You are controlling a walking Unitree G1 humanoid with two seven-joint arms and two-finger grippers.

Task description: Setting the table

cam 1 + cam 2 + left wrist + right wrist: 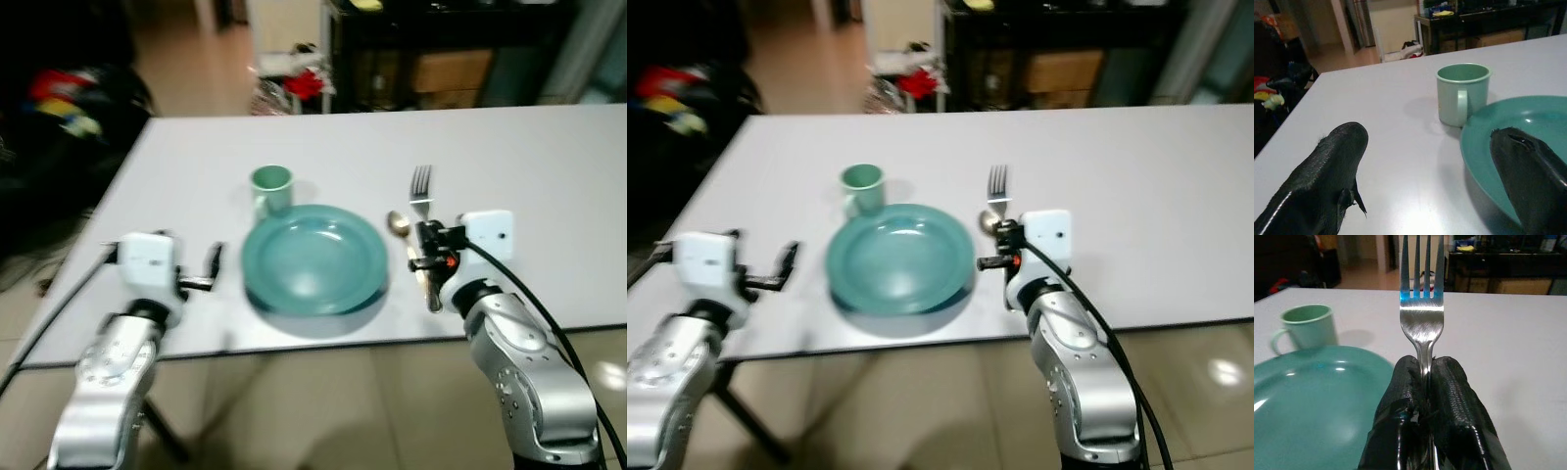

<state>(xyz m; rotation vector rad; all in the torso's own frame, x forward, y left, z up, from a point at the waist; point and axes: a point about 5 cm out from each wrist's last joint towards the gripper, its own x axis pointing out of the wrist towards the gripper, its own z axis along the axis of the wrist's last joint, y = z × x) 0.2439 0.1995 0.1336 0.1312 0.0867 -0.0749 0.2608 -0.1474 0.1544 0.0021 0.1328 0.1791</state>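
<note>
Smooth, matte, pale grey desk (549, 176), rectangular, with its near edge running just below the plate and both arms. Round teal plate (313, 259), glossy, shallow with a broad rim, near the front edge at centre. Pale green mug (271, 188), cylindrical with a loop handle, at 11 o'clock from the plate and just touching its rim in the left wrist view. Polished steel fork (1421, 313), four tines, flat neck, at 3 o'clock from the plate, tines pointing away from the front edge. Right pincer (1425, 382), textured black fingers pressed together on the fork's handle, just beside the plate's right rim. A spoon (398, 223) with a brassy bowl between plate and fork, its handle partly hidden behind the pincer. Left pincer (1435, 171) at 9 o'clock from the plate, rough black fingers (1327, 166) spread wide, both raised over bare desk, touching nothing. Wide bare desk at 12 to 2 o'clock beyond the fork, and more at 10 o'clock left of the mug. Tiled floor (323, 411) below the front edge; dark furniture and clutter past the far edge, blurred.
</note>
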